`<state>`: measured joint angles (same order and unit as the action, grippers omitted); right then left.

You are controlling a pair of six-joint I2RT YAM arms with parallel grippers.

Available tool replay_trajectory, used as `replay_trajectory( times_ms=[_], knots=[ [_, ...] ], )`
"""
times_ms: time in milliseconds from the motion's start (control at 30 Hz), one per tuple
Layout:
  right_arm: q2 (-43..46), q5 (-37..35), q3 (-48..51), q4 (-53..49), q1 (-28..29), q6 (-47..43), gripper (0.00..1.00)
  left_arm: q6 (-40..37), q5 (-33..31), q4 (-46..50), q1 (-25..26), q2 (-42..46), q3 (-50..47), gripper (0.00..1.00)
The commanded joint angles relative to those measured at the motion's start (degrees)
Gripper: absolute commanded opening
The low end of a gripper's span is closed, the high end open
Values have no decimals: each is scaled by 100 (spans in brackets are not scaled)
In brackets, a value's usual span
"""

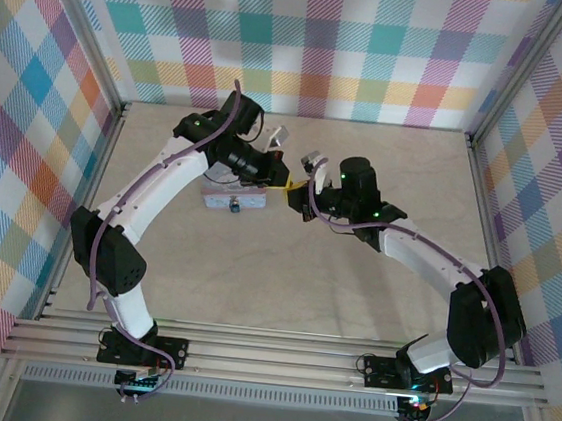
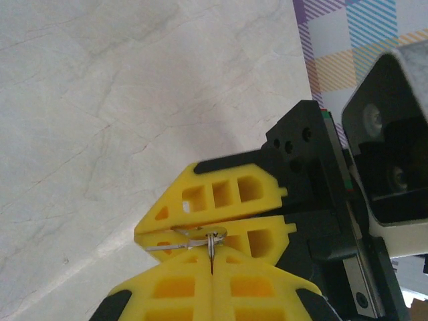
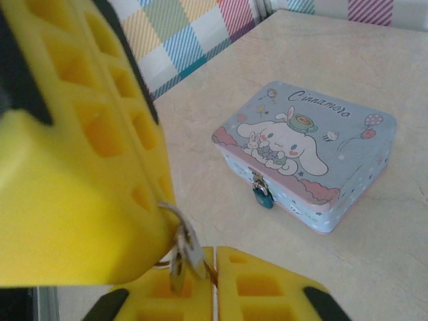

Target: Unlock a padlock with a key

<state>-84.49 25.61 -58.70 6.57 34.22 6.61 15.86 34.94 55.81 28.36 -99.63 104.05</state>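
top: Cinnamoroll tin [image 1: 232, 197] lid down, contents hidden, padlock [image 1: 233, 207] on its front clasp; left gripper [image 1: 282, 182] and right gripper [image 1: 300, 194] meet tip to tip just right of tin | left wrist: both pinched tight on one key ring [image 2: 212, 241] | right wrist: small key [image 3: 179, 264] dangles at right gripper's seam; padlock near, apart

Top view looks down over the whole surface [image 1: 283, 291]; both wrist views sit close, sharing the key ring [image 2: 212, 242].
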Motion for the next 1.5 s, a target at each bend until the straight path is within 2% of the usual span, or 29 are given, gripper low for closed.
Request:
replay_trajectory(
  times_ms=[0, 67, 300, 433, 467, 567, 633, 700, 800, 1100, 1333, 1400, 1467],
  knots=[
    [292, 327, 34, 75, 6, -208, 3, 113, 117, 203, -89, 171, 12, 0],
    [318, 421, 21, -27, 4, -239, 0, 127, 135, 177, -105, 179, 10, 0],
    [393, 618, -18, -242, 6, -235, 0, 157, 272, 80, -182, 214, -89, 0],
    [480, 453, 35, -308, 7, -105, 0, 231, 346, -79, -272, 341, -288, 0],
    [545, 316, 115, -267, 6, -63, 4, 274, 349, -128, -299, 375, -346, 0],
    [888, -199, 683, 297, 6, 42, 39, 489, 338, -286, -381, 486, -492, 0],
    [1083, -432, 1013, 644, 7, -6, 55, 622, 347, -346, -412, 515, -549, 0],
    [1131, -467, 1080, 723, 5, -136, 65, 759, 418, -432, -410, 521, -592, 0],
    [1021, -294, 970, 817, 15, -372, 72, 971, 593, -587, -410, 486, -649, 0],
    [298, -58, 351, 1165, 154, -1098, 73, 1152, 894, -644, -416, 419, -664, 0],
    [-36, -72, 139, 1408, 190, -1539, 69, 1129, 945, -569, -417, 495, -826, 0],
    [-67, -57, 138, 1463, 191, -1570, 61, 1124, 936, -568, -411, 515, -868, 0],
    [-70, -48, 163, 1509, 191, -1584, 42, 1115, 952, -547, -410, 532, -895, 0]
  ],
)
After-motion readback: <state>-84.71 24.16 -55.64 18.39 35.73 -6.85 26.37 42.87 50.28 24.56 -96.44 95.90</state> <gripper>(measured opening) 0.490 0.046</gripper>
